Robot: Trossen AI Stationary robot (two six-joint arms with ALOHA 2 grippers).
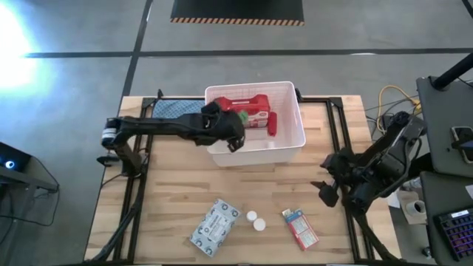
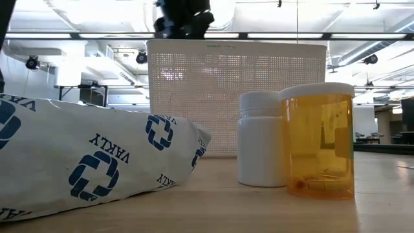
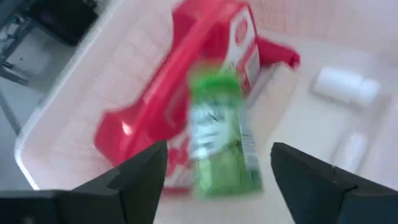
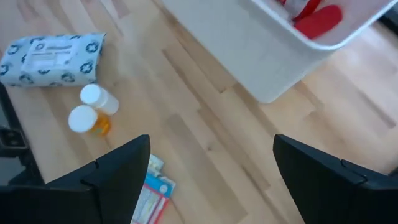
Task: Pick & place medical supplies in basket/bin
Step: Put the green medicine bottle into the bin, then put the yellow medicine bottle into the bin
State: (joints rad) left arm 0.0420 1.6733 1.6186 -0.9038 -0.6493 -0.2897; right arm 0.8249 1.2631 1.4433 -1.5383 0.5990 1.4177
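Left gripper (image 1: 235, 137) over the near-left part of the large white rectangular plastic tub (image 1: 290, 142), fingers (image 3: 140, 177) spread wide and released, nothing between them. Directly beneath in the left wrist view, a green-labelled packet (image 3: 219, 146), blurred, falling towards the red first-aid case (image 3: 180, 93) inside the tub. Beside the case, a red tube (image 1: 273, 123); further along the tub floor, a small white bottle (image 3: 344, 87). Tub standing at the far middle of the light wooden bench (image 1: 170, 192), with a teal-blue textured cloth pad (image 1: 176, 108) just beside its left wall.

Right gripper (image 1: 326, 191) moving high up at the right edge of the bench, well apart from the tub, fingers (image 4: 112, 180) open and empty.

Still out on the near part of the bench: grey-white patterned wipes packet (image 1: 215, 225), lying flat left of centre; two small white-capped bottles (image 1: 256, 219) touching each other just right of it, one white (image 2: 261, 138), one amber (image 2: 319, 144); small red-white-blue box (image 1: 299, 227) near them on the right.
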